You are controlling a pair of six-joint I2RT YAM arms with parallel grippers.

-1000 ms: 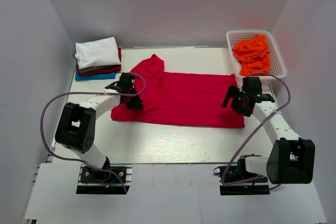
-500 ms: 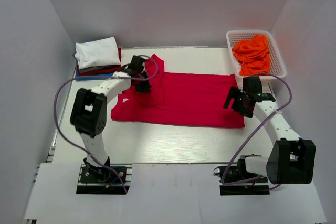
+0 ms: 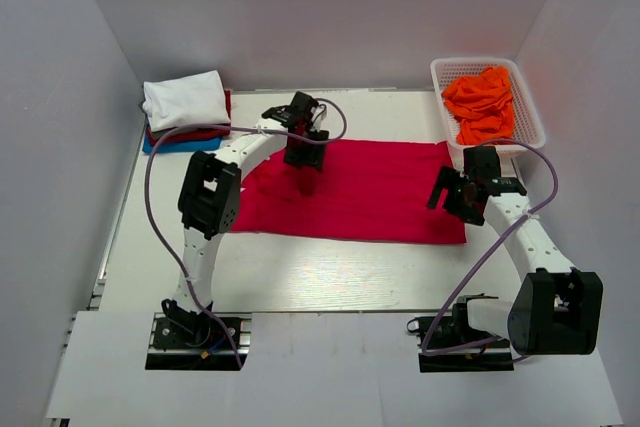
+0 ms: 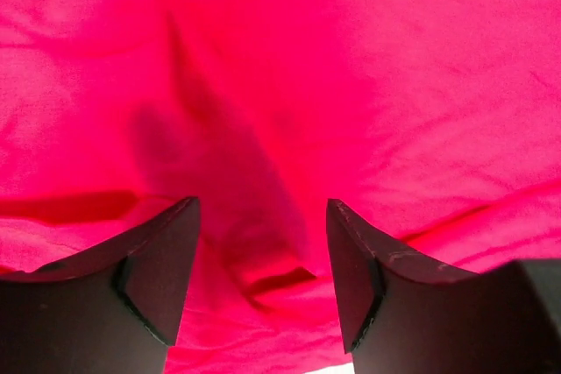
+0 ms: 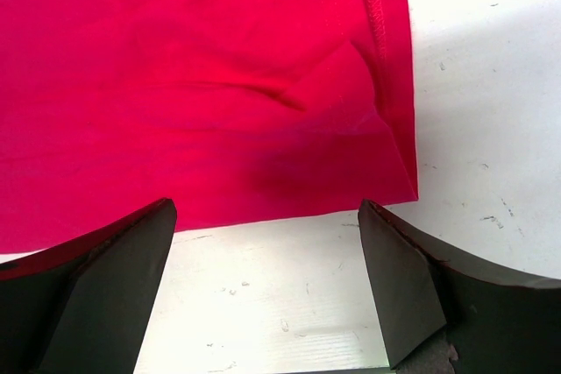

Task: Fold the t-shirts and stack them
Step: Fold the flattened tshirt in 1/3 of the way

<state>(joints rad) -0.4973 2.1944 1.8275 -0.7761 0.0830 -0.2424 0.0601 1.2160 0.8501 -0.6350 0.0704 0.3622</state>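
The crimson-red t-shirt (image 3: 370,192) lies spread flat across the middle of the table, its left part folded over onto the body. My left gripper (image 3: 303,150) hovers over the shirt's upper left area. In the left wrist view its jaws (image 4: 263,208) stand apart above red cloth (image 4: 351,59), and a loose, blurred fold sits below the gap without being pinched. My right gripper (image 3: 455,192) is wide open at the shirt's right edge. The right wrist view shows it (image 5: 265,208) over bare table just off the hemmed corner (image 5: 390,142).
A folded stack sits at the back left: a white shirt (image 3: 185,99) on a dark red one (image 3: 195,133) on a blue one (image 3: 170,145). A white basket (image 3: 440,72) at the back right holds crumpled orange shirts (image 3: 482,102). White walls enclose the table.
My left gripper has swung right and back from the shirt's left edge, carrying no cloth, and its jaws have opened. The right arm has barely moved.
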